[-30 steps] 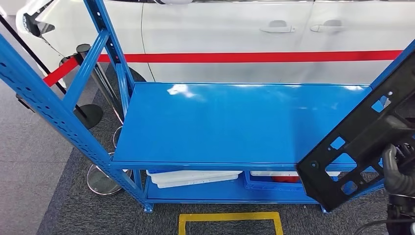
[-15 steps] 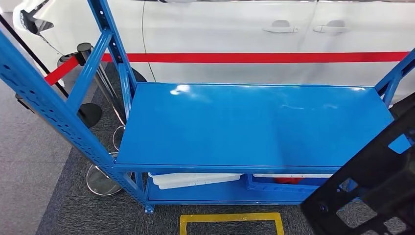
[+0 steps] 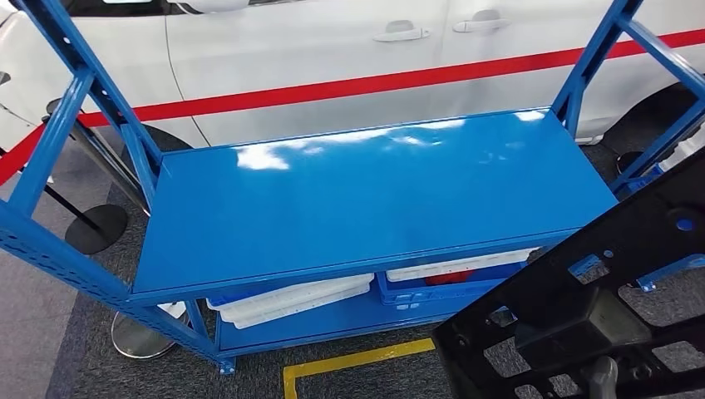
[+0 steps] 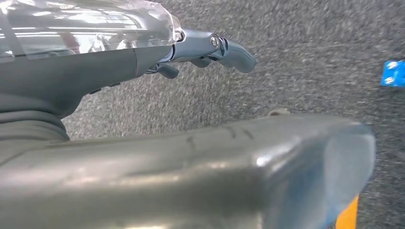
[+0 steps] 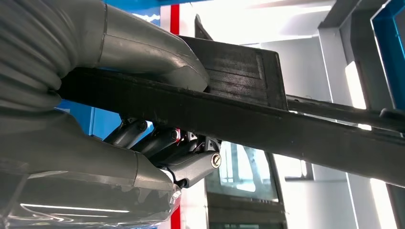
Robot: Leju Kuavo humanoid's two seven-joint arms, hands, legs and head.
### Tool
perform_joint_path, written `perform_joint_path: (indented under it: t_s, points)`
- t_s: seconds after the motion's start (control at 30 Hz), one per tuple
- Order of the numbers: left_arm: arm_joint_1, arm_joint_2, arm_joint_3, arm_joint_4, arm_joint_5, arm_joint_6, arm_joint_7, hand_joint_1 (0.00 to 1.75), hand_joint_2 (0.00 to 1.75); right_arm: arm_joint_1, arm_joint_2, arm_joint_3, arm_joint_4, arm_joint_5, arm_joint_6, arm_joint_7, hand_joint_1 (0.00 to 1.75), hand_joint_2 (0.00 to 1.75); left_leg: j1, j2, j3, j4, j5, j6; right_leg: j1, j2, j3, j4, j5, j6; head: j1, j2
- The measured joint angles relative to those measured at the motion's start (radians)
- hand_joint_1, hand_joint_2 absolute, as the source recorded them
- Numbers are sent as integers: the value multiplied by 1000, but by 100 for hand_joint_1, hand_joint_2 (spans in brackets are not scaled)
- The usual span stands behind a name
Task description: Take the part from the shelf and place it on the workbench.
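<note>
Our right hand (image 5: pixel 119 109) clamps the black part (image 3: pixel 582 307), which juts beyond it, clear of the blue shelf (image 3: pixel 374 199). Our left hand (image 4: pixel 210 47) hangs empty, fingers loosely apart. Turning away, we judge the overhang could clip the shelf's upright or twist loose.

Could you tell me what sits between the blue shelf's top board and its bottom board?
In the head view, white trays and a blue bin lie between the top board and the bottom board.
</note>
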Motion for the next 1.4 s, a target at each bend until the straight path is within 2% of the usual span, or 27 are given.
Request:
perform_joint_path:
  t_s: [0.07, 0.13, 0.17, 0.23, 0.27, 0.33, 0.4, 0.43, 0.47, 0.5, 0.53, 0.6, 0.67, 0.73, 0.77, 0.83, 0.87, 0.9, 0.93, 0.97, 1.0, 1.03, 1.13, 1.2, 1.27, 1.33, 1.4]
  points:
    - [-1, 4, 0, 0, -3, -6, 3, 0, 0, -5, 27, 0, -7, 21, 2, 0, 175, 175, -6, -31, 88, -144, 54, 21, 5, 23, -15, 2, 17, 1, 0, 0]
    - [-2, 9, 0, 0, -6, -12, 5, 0, 0, -9, 49, 0, -16, 35, 5, 1, 175, 175, -16, -72, 150, -256, 91, 39, 8, 42, -25, 3, 32, 9, 1, 0]
    - [-3, 11, 0, 0, -7, -13, 6, 0, 0, -11, 58, 1, -19, 39, 6, 1, 175, 175, -20, -80, 157, -273, 97, 43, 6, 51, -27, 2, 40, 14, 1, 0]
    - [-3, 11, 0, 0, -9, -16, 8, 0, 0, -11, 72, 1, -25, 44, 9, 2, 175, 175, -24, -59, 153, -276, 114, 46, 4, 69, -32, -1, 55, 27, 0, 0]
    - [-4, 11, 0, 0, -11, -18, 9, 0, 0, -9, 78, 0, -29, 47, 11, 1, 175, 175, -23, -45, 148, -279, 124, 49, 3, 62, -37, 3, 50, 31, 0, 0]
    - [-3, 12, 0, 0, -15, -23, 12, 0, 0, -10, 90, -2, -37, 55, 17, 2, 175, 175, -17, -15, 133, -285, 144, 58, 0, 15, -63, 64, -15, 38, 0, 0]
    - [0, 13, 0, 0, -19, -29, 13, 0, 0, -13, 103, -4, -40, 63, 24, 4, 175, 175, -17, 18, 114, -284, 157, 62, -10, -31, -102, 193, -114, 54, 1, 0]
    - [1, 13, 0, 0, -21, -31, 14, 0, 0, -13, 108, -5, -40, 65, 26, 5, 175, 175, -17, 34, 104, -283, 163, 60, -15, -39, -114, 253, -143, 63, 1, 0]
    - [2, 13, 0, 0, -22, -33, 14, 0, 0, -12, 113, -7, -40, 66, 27, 6, 175, 175, -17, 51, 93, -281, 168, 57, -21, -44, -112, 289, -151, 71, 1, 0]
    - [3, 13, 0, 0, -23, -34, 15, 0, 0, -12, 116, -9, -40, 66, 27, 6, 175, 175, -16, 67, 83, -277, 172, 55, -26, -48, -92, 290, -140, 77, 1, 0]
    - [3, 13, 0, 0, -23, -34, 15, 0, 0, -12, 119, -10, -40, 67, 28, 6, 175, 175, -15, 82, 73, -273, 175, 51, -30, -55, -52, 253, -119, 82, 1, 0]
    - [0, 14, -1, 0, -23, -36, 15, 0, 0, -13, 124, -11, -43, 68, 28, 6, 175, 175, -16, 106, 59, -261, 178, 44, -31, -95, 62, 109, -95, 84, 1, 0]
    - [-2, 14, -1, 0, -23, -36, 15, 0, 0, -15, 128, -11, -48, 68, 29, 7, 175, 175, -17, 125, 55, -252, 181, 32, -22, -125, 126, 13, -100, 69, -1, 0]
    - [-6, 15, -1, 0, -23, -36, 15, 0, 0, -15, 132, -14, -52, 68, 29, 7, 175, 175, -16, 144, 57, -251, 187, 19, -14, -113, 123, -1, -100, 45, -3, 0]
    - [-7, 15, -1, 0, -23, -36, 15, 0, 0, -14, 135, -15, -54, 68, 29, 6, 175, 175, -13, 136, 55, -246, 184, 11, -14, -104, 118, -7, -95, 35, -3, 0]
    - [-6, 15, -1, 0, -23, -37, 16, 0, 0, -14, 139, -17, -56, 68, 30, 6, 175, 175, -8, 79, 37, -200, 137, 0, -16, -83, 103, -14, -76, 15, -3, 0]
    - [-3, 15, -1, 0, -23, -37, 16, 0, 0, -15, 142, -18, -56, 68, 30, 6, 175, 175, -5, 41, 19, -149, 94, -3, -16, -72, 93, -14, -67, 8, -3, 0]
    - [0, 15, -1, 0, -23, -37, 16, 0, 0, -16, 143, -18, -56, 68, 30, 6, 175, 175, -4, 17, -2, -85, 49, -4, -14, -59, 81, -13, -59, 2, -3, 0]
    - [3, 15, -1, 0, -23, -37, 16, 0, 0, -17, 145, -18, -56, 68, 30, 6, 175, 175, -4, 7, -19, -24, 16, -3, -11, -45, 70, -11, -51, 0, -3, 0]
    - [5, 15, -1, 0, -23, -37, 16, 0, 0, -16, 146, -18, -56, 68, 30, 6, 175, 175, -4, 3, -26, 14, 1, -3, -9, -30, 58, -8, -44, -1, -3, 0]
    - [5, 15, -1, 0, -23, -37, 16, 0, 0, -16, 148, -18, -56, 68, 30, 6, 175, 175, -4, 2, -15, 17, 7, -1, -7, -14, 46, -5, -37, 1, -3, 0]
    - [5, 15, -1, 0, -24, -38, 16, 0, 0, -15, 149, -18, -56, 69, 30, 6, 175, 175, -4, -2, 15, -23, 30, 1, -6, 2, 36, -1, -30, 3, -3, 0]
    - [4, 17, -1, 0, -27, -44, 17, 0, 0, -12, 155, -21, -59, 75, 32, 6, 175, 175, -5, -55, 135, -221, 98, 13, -7, 42, 12, 12, -15, 16, -3, 0]
    - [3, 20, -2, 0, -31, -49, 17, 0, 0, -7, 164, -27, -65, 82, 38, 6, 175, 175, -8, -76, 152, -261, 104, 17, -8, 62, 3, 16, -3, 29, -3, 0]
    - [1, 20, -3, 0, -36, -52, 18, 0, 0, -1, 174, -35, -73, 86, 48, 6, 175, 175, -7, -56, 143, -265, 116, 25, -8, 80, -4, 14, 10, 43, -3, 0]
    - [0, 21, -4, 0, -40, -55, 19, 0, 0, 4, 181, -47, -80, 87, 57, 5, 175, 175, -3, -25, 130, -272, 132, 39, -5, 46, -24, 47, -26, 51, -2, 0]
    - [2, 22, -5, 0, -43, -55, 20, 0, 0, 6, 184, -58, -84, 87, 66, 6, 175, 175, -6, 7, 112, -273, 145, 47, -6, -16, -61, 152, -118, 58, -2, 0]
